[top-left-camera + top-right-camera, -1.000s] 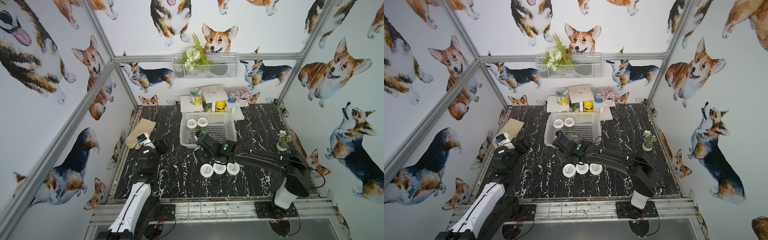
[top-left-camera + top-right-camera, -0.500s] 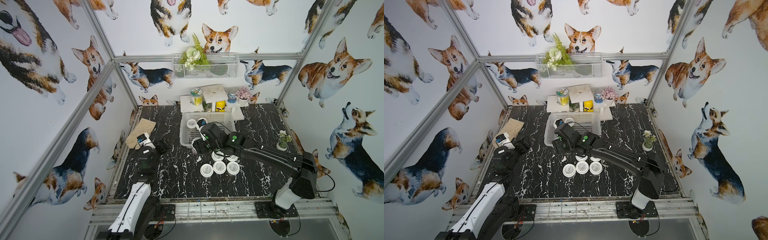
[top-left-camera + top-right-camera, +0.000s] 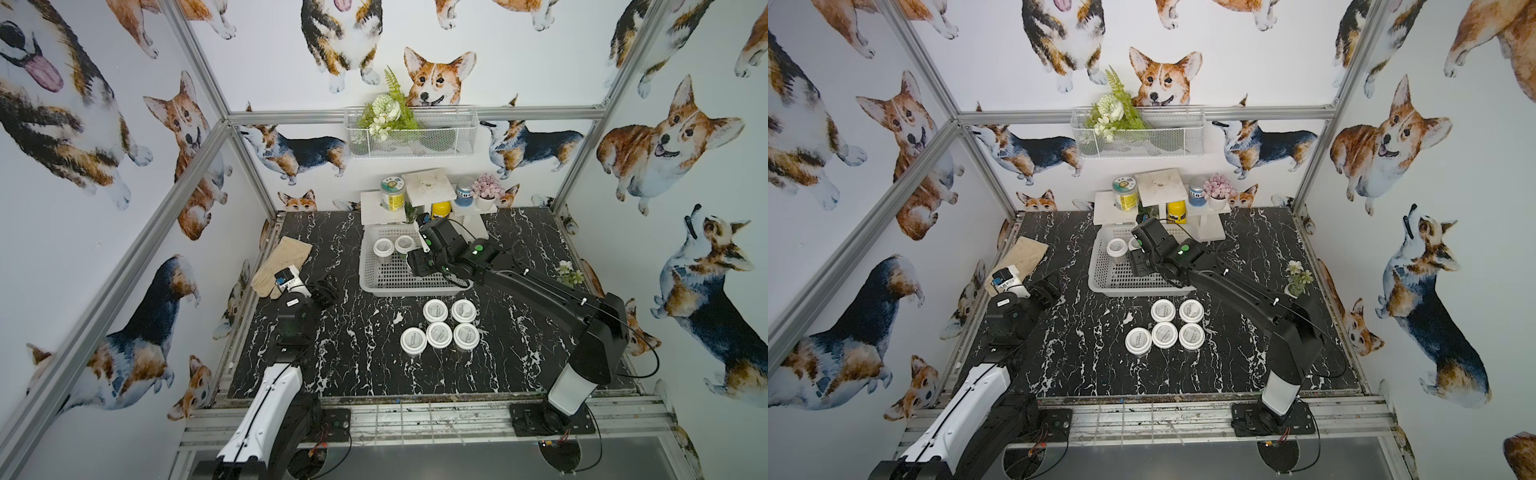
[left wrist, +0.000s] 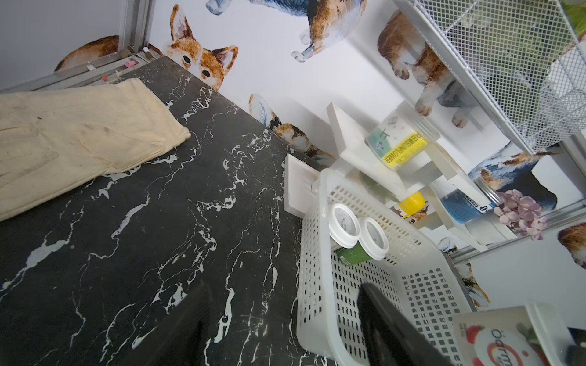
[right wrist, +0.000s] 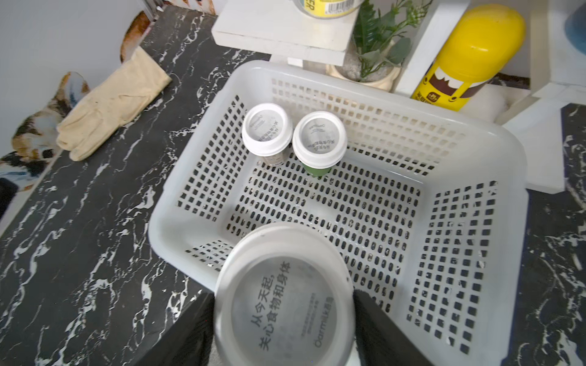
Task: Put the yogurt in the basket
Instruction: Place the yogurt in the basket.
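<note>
Over the middle of the basket (image 5: 171,244), the right pincer (image 5: 282,298) pinches one yogurt cup (image 5: 285,317), a black finger (image 5: 387,332) against each side of its lid. Two more cups (image 3: 383,247) stand upright, touching each other, by the far left corner inside; the rest of the holed floor is open. Five cups (image 3: 439,334) sit on the table (image 3: 353,374) just near of the basket's near rim, packed as a pair behind a row of three. Just beyond the far rim stands a white shelf (image 3: 382,208) with a yellow bottle (image 3: 441,210), so that side is tight. Out to the left, well apart from the basket, the left pincer (image 3: 326,290) hangs spread with nothing between its fingers, beside a glove (image 3: 282,266).
</note>
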